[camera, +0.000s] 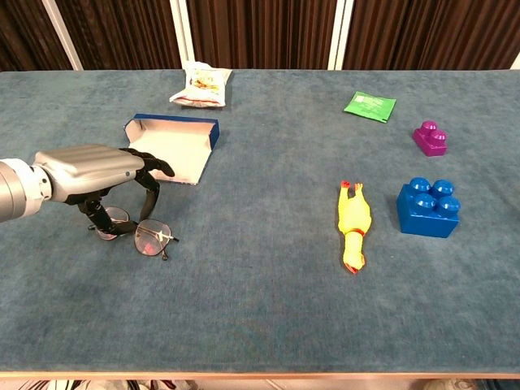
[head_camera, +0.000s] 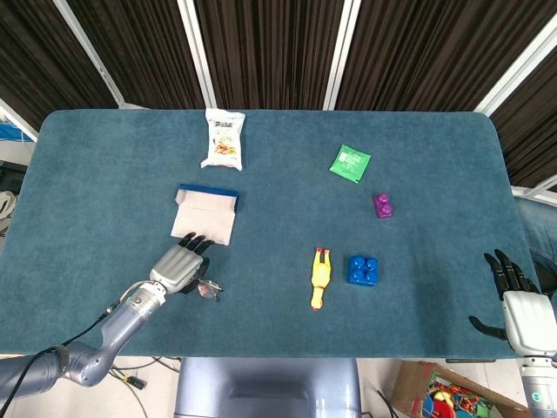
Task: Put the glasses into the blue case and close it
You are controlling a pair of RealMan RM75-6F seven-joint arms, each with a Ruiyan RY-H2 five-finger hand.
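The blue case (head_camera: 205, 215) (camera: 171, 146) lies open on the teal table, its pale inside facing up, left of centre. The wire-rimmed glasses (head_camera: 207, 288) (camera: 152, 237) lie flat on the cloth just in front of it. My left hand (head_camera: 178, 266) (camera: 93, 166) arches over the left half of the glasses, dark fingers curved down around that lens; the right lens shows beside it. Whether the fingers pinch the frame I cannot tell. My right hand (head_camera: 520, 305) hangs off the table's right edge with fingers spread, holding nothing; the chest view does not show it.
A snack bag (head_camera: 224, 139) (camera: 201, 84) lies behind the case. At the right are a green packet (head_camera: 350, 162) (camera: 370, 106), a purple brick (head_camera: 382, 205) (camera: 430, 137), a blue brick (head_camera: 363, 270) (camera: 428, 207) and a yellow rubber chicken (head_camera: 320, 279) (camera: 353, 225).
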